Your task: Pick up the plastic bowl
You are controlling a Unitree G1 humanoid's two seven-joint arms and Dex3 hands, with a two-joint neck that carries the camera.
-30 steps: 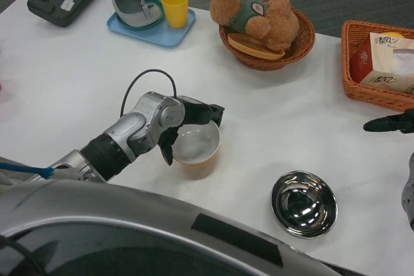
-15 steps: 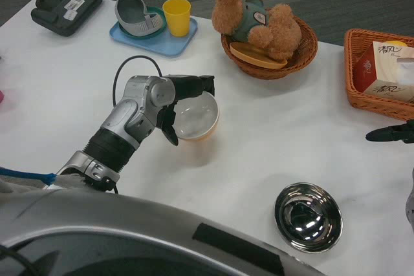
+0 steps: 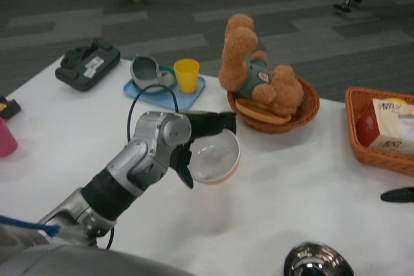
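One bowl: the plastic bowl [image 3: 215, 161] is off the white table [image 3: 291, 179], in the air in front of the round basket, tilted so its white inside faces the camera; its outside is pale orange.
Left hand: the left hand [image 3: 197, 140] is clamped on the plastic bowl, with black fingers [image 3: 217, 121] over the top rim and another finger down the left side of the rim.
Left arm: the silver forearm [image 3: 139, 159] rises from the lower left toward the round basket, and a black cable [image 3: 145, 92] makes a loop above it.
Right hand: only dark fingertips of the right hand [image 3: 398, 194] show at the right edge, in front of the square basket and well right of the round basket; I cannot tell if the fingers are apart or together.
Round basket: the round basket [image 3: 304, 111] holds a brown teddy bear [image 3: 259, 75], lying over a yellow flat thing.
Blue tray: the blue tray [image 3: 165, 95], left of the round basket, carries a yellow cup [image 3: 187, 75] and a grey piece [image 3: 147, 69].
Black device: the black device [image 3: 87, 64] lies further left of the round basket, past the blue tray.
Pink cup: the pink cup [image 3: 5, 139] stands at the far left edge.
Square basket: the square basket [image 3: 362, 134], right of the round basket, holds a tissue box [image 3: 388, 124].
Steel bowl: the steel bowl [image 3: 317, 262] sits well in front of the round basket, cut by the bottom edge.
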